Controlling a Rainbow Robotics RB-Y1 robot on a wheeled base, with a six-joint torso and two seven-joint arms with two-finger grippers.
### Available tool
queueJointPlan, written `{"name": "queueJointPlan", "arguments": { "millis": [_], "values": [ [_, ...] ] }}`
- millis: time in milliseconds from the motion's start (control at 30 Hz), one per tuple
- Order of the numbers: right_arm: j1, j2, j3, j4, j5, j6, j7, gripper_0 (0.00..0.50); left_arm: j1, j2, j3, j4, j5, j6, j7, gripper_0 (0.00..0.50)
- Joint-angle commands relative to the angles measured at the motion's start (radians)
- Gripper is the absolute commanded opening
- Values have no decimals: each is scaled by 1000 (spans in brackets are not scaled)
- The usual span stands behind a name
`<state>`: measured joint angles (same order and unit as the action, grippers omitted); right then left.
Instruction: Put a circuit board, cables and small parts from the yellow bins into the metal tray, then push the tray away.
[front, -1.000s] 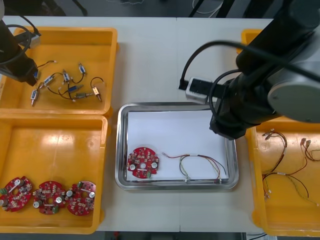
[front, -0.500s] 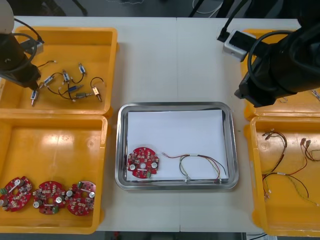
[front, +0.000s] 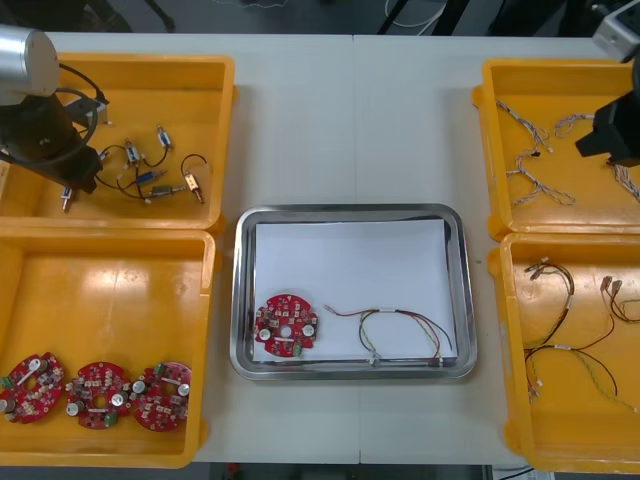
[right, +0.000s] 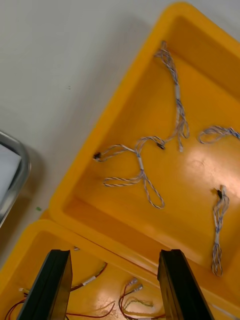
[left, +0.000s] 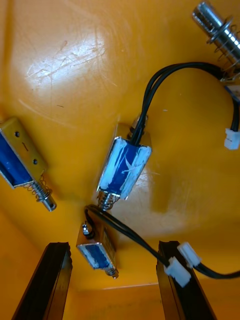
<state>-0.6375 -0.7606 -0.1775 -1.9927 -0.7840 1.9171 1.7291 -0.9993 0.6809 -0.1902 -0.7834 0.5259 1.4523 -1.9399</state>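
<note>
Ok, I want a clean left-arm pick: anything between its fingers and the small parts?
Yes. The left gripper hangs open over the small parts in the bin; one lies between its fingers, and a black lead runs past it.

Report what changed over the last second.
The right gripper swung off the right side of the metal tray to the far right yellow bin of twisted cables, jaws open. The left gripper edged in over the small metal parts. Tray, circuit board and red and yellow cable stayed put.
</note>
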Motion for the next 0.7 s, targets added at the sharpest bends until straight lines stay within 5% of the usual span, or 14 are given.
{"name": "queueJointPlan", "arguments": {
  "millis": [33,567,700],
  "values": [
    [9,-40,-92,72,68,3,10,500,-53,-11,-11,7,-4,-20,-137,500],
    [4,-71,-138,342,100,3,99,500,-7,-9,-11,21,6,-70,-154,500],
    [-27,-75,-137,457,118,-39,202,500,8,0,-11,21,16,-79,-156,500]
  ]
}}
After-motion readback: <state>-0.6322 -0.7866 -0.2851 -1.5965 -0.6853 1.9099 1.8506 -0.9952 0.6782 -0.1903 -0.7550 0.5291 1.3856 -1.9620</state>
